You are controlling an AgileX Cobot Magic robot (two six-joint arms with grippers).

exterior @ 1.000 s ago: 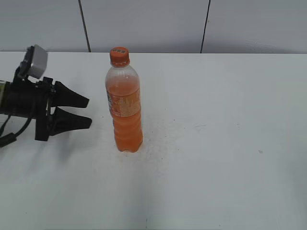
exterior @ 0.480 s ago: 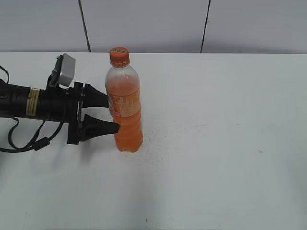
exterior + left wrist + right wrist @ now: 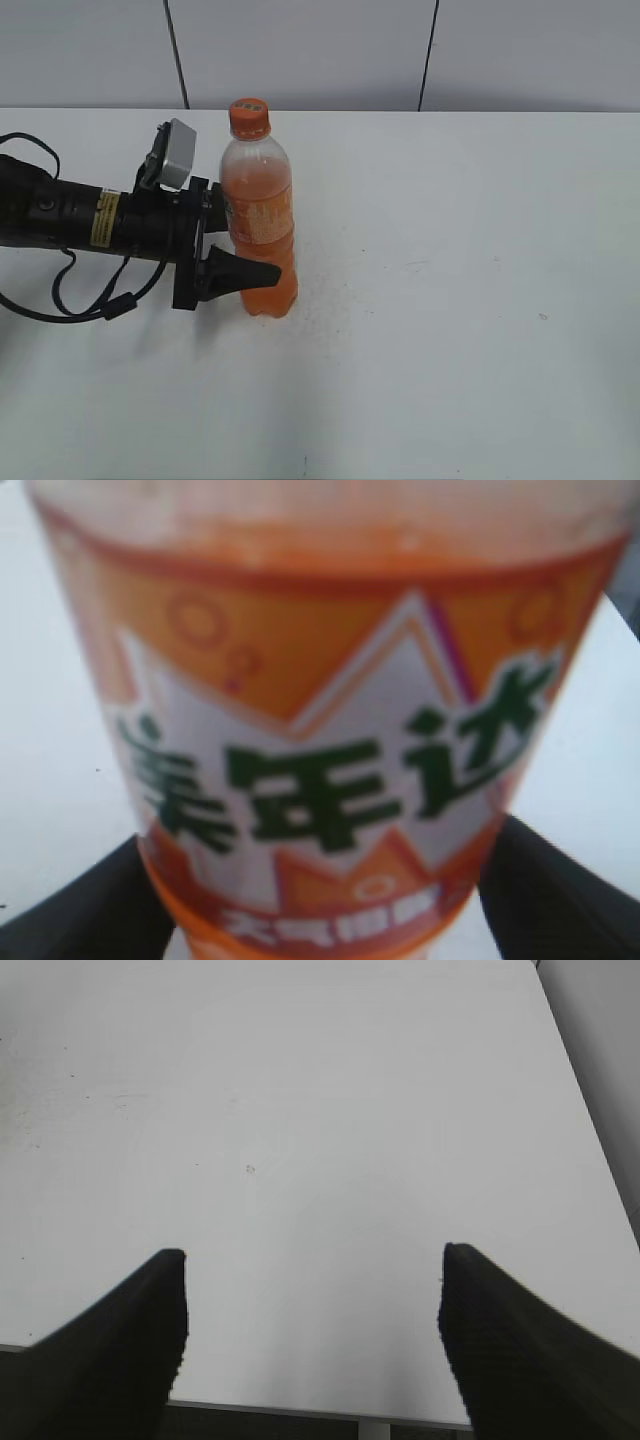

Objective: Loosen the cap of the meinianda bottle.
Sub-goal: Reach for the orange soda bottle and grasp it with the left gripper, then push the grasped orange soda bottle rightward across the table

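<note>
Orange drink, meinianda bottle [image 3: 260,225]: upright on the white table [image 3: 470,300], left of centre in the exterior view. Cap [image 3: 250,117]: orange, ribbed, seated on the neck. My left gripper [image 3: 240,240]: level with the label, jaws spread to either side of the bottle body; whether the black fingers [image 3: 70,920] touch the plastic, I cannot tell. My right gripper [image 3: 310,1310]: jaws wide apart over bare table, holding nothing.
</note>
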